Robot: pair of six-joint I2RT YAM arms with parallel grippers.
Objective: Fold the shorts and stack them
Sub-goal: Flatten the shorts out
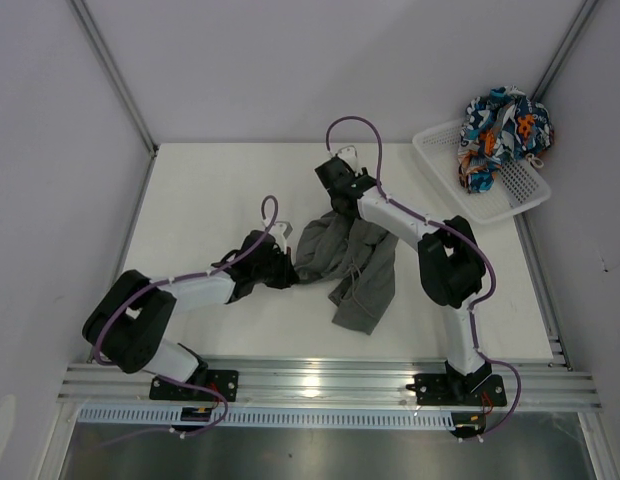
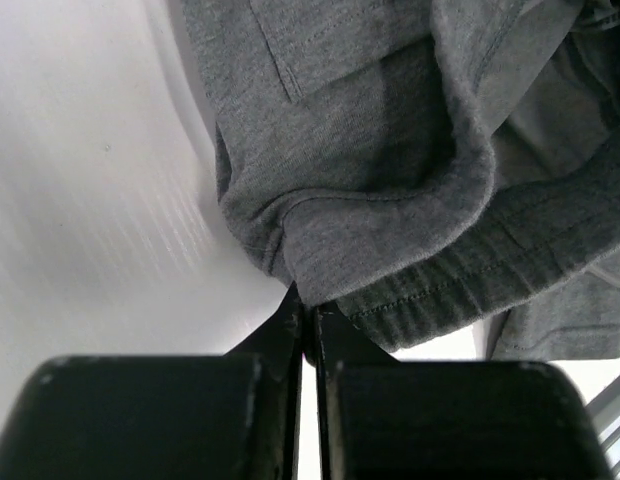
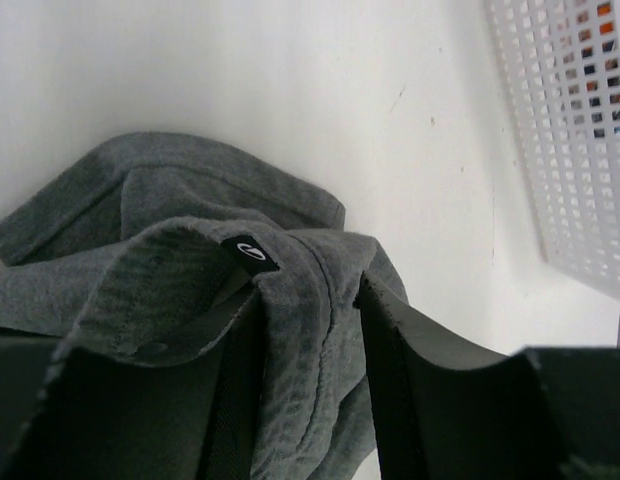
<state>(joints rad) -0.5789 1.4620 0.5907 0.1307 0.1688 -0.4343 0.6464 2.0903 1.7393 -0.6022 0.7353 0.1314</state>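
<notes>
The dark grey shorts (image 1: 352,268) lie crumpled mid-table. My left gripper (image 1: 289,263) is at their left edge; in the left wrist view it (image 2: 308,306) is shut, with a fold of the grey shorts (image 2: 370,150) pinched at the very tips. My right gripper (image 1: 340,207) is at the shorts' far edge. Its jaws (image 3: 310,295) are closing on the thick waistband of the grey shorts (image 3: 140,200), beside a small black label (image 3: 250,251). The patterned shorts (image 1: 505,128) sit bunched on the far end of the basket.
The white mesh basket (image 1: 520,195) stands at the back right corner, close to the right wall, and shows in the right wrist view as a white mesh basket wall (image 3: 570,120). A metal rail (image 1: 330,380) runs along the near table edge by both arm bases.
</notes>
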